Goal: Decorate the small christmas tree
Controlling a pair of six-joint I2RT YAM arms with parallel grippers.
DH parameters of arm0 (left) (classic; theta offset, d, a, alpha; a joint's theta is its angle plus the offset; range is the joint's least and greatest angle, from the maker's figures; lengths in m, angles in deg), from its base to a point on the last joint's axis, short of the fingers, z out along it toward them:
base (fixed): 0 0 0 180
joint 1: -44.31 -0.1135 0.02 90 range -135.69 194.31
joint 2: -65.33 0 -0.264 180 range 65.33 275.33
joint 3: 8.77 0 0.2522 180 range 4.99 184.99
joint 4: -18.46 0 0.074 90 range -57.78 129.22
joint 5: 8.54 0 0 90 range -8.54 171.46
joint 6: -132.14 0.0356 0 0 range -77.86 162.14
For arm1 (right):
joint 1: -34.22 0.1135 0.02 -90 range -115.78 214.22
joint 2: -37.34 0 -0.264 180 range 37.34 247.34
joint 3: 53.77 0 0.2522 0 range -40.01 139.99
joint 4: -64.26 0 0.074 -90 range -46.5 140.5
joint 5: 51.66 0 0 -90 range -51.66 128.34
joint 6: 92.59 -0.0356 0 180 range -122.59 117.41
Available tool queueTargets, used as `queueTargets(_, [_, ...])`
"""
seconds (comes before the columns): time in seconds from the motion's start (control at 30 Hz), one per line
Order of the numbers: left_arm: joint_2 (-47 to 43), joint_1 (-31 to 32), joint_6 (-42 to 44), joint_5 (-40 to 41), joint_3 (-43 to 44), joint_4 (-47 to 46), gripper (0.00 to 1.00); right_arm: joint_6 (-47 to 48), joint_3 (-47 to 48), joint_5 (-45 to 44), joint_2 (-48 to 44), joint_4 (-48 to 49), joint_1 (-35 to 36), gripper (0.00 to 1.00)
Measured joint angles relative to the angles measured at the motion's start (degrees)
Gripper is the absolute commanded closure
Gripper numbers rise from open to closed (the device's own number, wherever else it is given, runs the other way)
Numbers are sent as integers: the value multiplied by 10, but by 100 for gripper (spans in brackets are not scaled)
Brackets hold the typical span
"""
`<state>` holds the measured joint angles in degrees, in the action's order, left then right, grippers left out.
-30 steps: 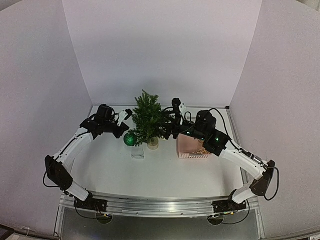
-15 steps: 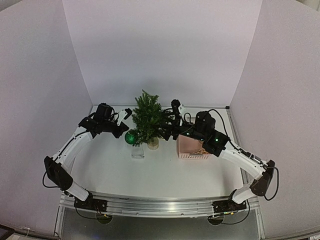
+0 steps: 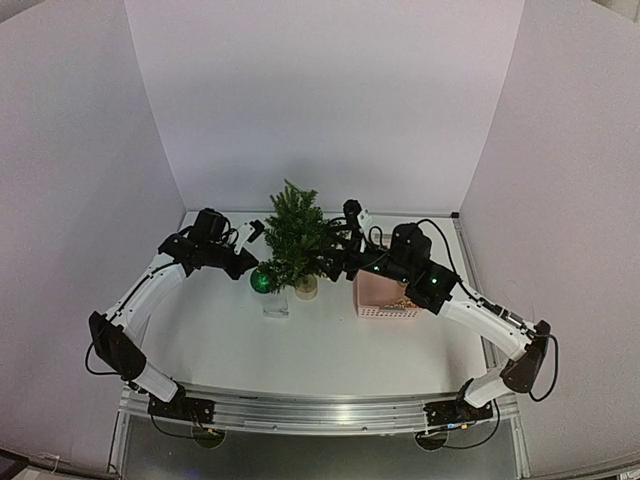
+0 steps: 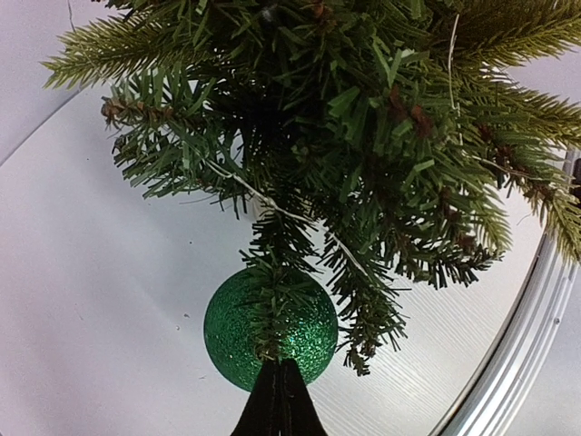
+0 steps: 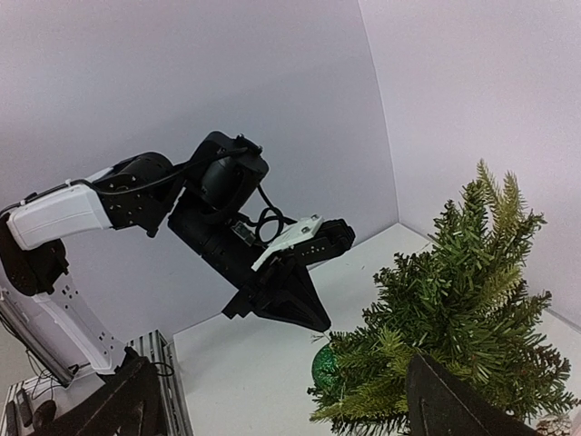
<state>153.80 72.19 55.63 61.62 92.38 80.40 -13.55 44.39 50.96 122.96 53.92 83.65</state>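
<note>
Centre of the top view, on the bench [image 3: 330, 345]: small christmas tree [image 3: 295, 240], upright. Left claw [image 4: 277, 404], fingers together, tips at green glitter ball [image 4: 270, 327] against lower branches. Right claw [image 5: 274, 368], fingers spread wide, at tree's right side.

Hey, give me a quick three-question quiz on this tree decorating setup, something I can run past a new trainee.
1. Multiple choice: which ornament sits at the left gripper's tips, by the lower branches of the small christmas tree? A red star; B green glitter ball; C gold bell.
2. True or false: the small christmas tree lies tipped on its side.
3. Short answer: which arm passes above the pink basket?
Key: 1 B; 2 false; 3 the right arm.
</note>
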Motion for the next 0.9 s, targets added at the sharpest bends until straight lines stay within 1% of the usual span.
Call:
queueTargets(0.47, [24, 3, -31, -18, 0, -4, 100, 0, -2, -3, 0, 0, 0, 9])
queueTargets(0.9, [26, 3, -53, -22, -10, -48, 100, 0, -2, -4, -2, 0, 0, 9])
